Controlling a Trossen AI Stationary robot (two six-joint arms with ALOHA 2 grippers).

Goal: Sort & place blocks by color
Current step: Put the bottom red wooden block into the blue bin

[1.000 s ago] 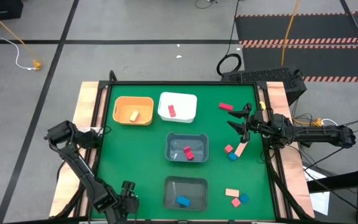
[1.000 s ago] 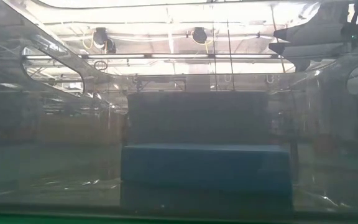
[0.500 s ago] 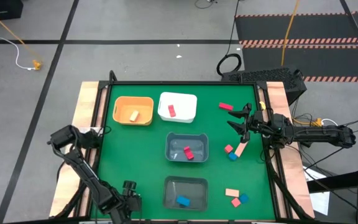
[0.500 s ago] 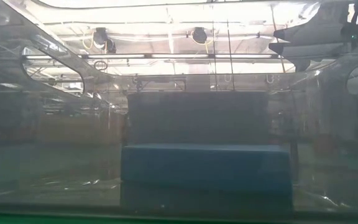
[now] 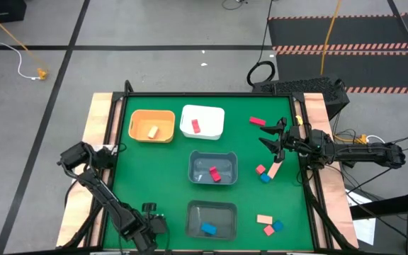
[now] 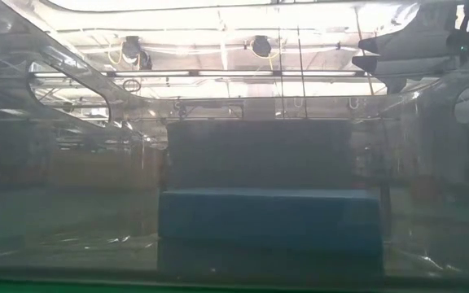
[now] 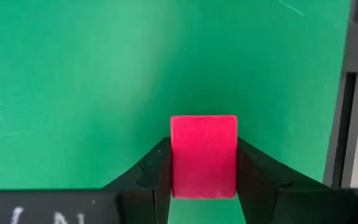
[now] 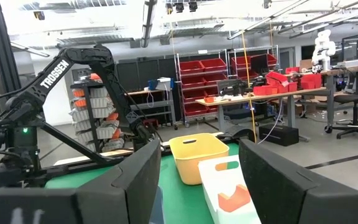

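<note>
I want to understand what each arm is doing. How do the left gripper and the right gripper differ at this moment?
The left gripper is shut on a red block; the right gripper is open and holds nothing. The left gripper is at the table's near left corner, beside the grey bin with a blue block; the right gripper is at the far right, near loose blocks. Both have dark fingers.
</note>
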